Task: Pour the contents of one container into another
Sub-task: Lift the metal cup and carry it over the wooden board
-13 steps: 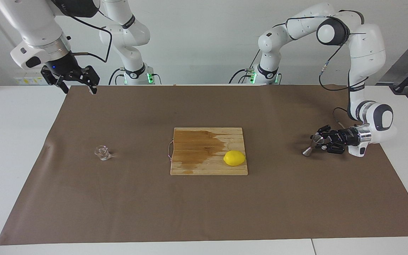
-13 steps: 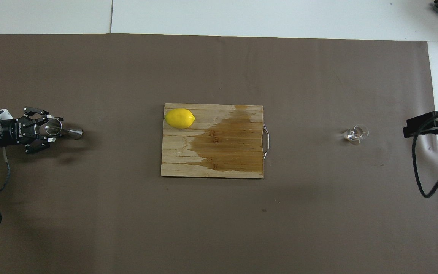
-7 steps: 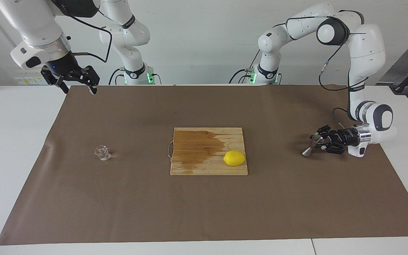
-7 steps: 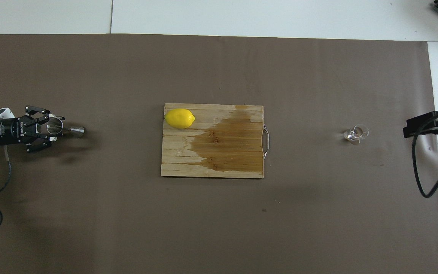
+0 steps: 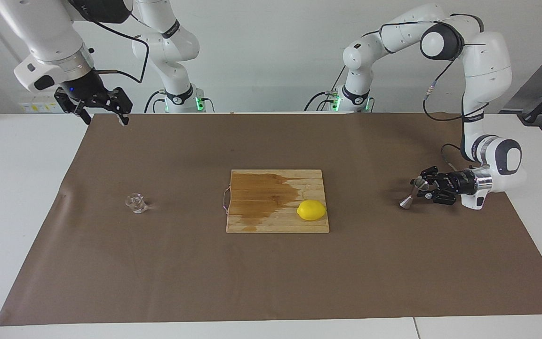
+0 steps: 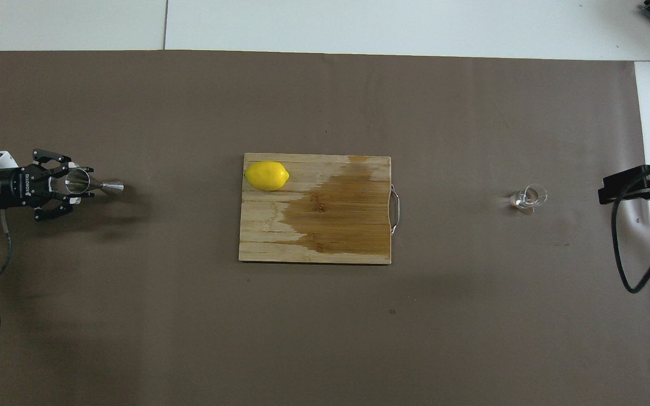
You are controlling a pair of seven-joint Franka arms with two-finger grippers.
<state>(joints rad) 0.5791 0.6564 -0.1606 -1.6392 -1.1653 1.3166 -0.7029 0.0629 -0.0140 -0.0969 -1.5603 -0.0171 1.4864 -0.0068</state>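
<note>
facing: left gripper (image 5: 422, 187) clamped on upright jigger (image 5: 410, 195) at mat's (image 5: 271, 282) left-arm end, right gripper (image 5: 103, 109) spread over mat's side edge, waiting | overhead: glass cup (image 6: 528, 198) upright near mat's right-arm edge; lemon (image 6: 267, 175) on cutting board (image 6: 325, 225) corner

Bare brown mat (image 5: 393, 273) rings the glass cup (image 5: 135, 203); midway stand only cutting board (image 5: 271, 221) and lemon (image 5: 311, 210)
</note>
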